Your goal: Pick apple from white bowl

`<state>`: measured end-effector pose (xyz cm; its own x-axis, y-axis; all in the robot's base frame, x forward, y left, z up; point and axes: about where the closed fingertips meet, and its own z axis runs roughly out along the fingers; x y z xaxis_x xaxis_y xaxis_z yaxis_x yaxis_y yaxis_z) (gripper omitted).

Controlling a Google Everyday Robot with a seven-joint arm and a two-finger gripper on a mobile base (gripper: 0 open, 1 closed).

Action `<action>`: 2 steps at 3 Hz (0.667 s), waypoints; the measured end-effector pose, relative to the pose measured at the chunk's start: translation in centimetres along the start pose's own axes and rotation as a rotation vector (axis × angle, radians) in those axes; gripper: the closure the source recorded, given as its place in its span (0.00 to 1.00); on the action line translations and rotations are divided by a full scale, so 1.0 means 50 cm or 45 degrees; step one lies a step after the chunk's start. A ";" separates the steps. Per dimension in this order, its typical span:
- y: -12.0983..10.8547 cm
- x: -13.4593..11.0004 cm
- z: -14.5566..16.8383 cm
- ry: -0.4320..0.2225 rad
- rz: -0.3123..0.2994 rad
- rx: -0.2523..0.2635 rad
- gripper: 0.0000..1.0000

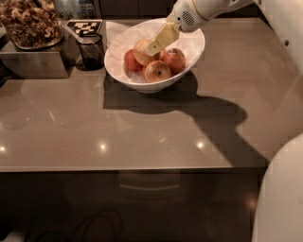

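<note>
The white bowl [194, 43] stands at the back of the brown counter, lined with white paper. It holds several apples. The pale yellow-gold apple [140, 51] lies at the back left of the pile. Redder apples lie around it: one at the left [129, 60], one at the front [157, 71], one at the right [175, 58]. My gripper [154, 47] reaches down into the bowl from the upper right on the white arm [199, 12]. Its yellowish tip rests against the right side of the pale apple.
A small dark glass cup [91, 49] stands just left of the bowl, with a checkered marker [84, 26] behind it. A clear jar of nuts [29, 28] sits on a steel box at the far left. My white body [281, 194] fills the lower right.
</note>
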<state>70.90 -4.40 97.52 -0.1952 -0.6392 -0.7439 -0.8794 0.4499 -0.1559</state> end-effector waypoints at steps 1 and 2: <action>-0.010 -0.006 0.014 -0.020 0.027 0.011 0.15; -0.014 -0.003 0.030 -0.034 0.055 0.019 0.15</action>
<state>72.23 -3.69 96.74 -0.2208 -0.6022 -0.7672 -0.8638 0.4860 -0.1329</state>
